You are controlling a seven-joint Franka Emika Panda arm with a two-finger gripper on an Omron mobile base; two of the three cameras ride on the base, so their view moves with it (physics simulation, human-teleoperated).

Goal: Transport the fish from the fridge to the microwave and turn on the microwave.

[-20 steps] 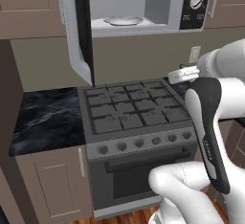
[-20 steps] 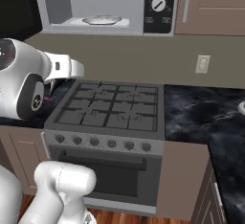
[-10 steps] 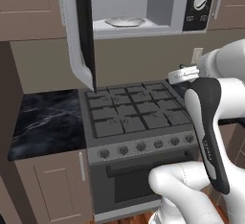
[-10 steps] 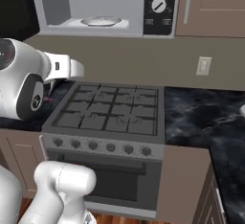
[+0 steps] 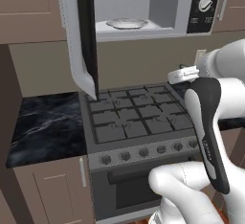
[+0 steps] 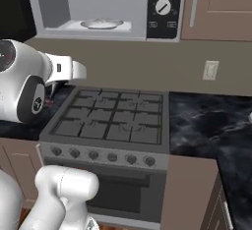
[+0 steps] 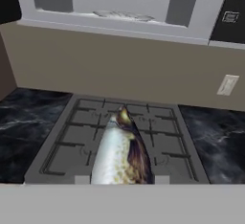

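A silvery, brown-backed fish (image 7: pixel 119 151) lies lengthwise between my fingertips, and my gripper (image 7: pixel 121 180) is shut on it, hovering in front of the stove. The microwave (image 5: pixel 201 7) (image 6: pixel 162 22) hangs on the wall above, with its door (image 5: pixel 83 41) swung open to the left. Inside it sits a round plate (image 5: pixel 127 23) (image 6: pixel 101 23) (image 7: pixel 123 15). Its dark panel carries a round knob (image 5: pixel 205 3) (image 6: pixel 162 6). My hand (image 5: pixel 184 74) (image 6: pixel 69 71) is held below the microwave's level. The fridge is out of view.
A gas stove (image 5: pixel 134 117) (image 6: pixel 113 118) with a row of knobs sits directly below the microwave. Black marble counter flanks it on the left (image 5: pixel 45 122) and the right (image 6: pixel 211 126). A wall outlet (image 6: pixel 210 70) is on the backsplash. Wooden cabinets (image 6: pixel 221 3) flank the microwave.
The whole picture has shifted slightly and the stove looks a little nearer, so the base has moved. The grip on the fish is unchanged.
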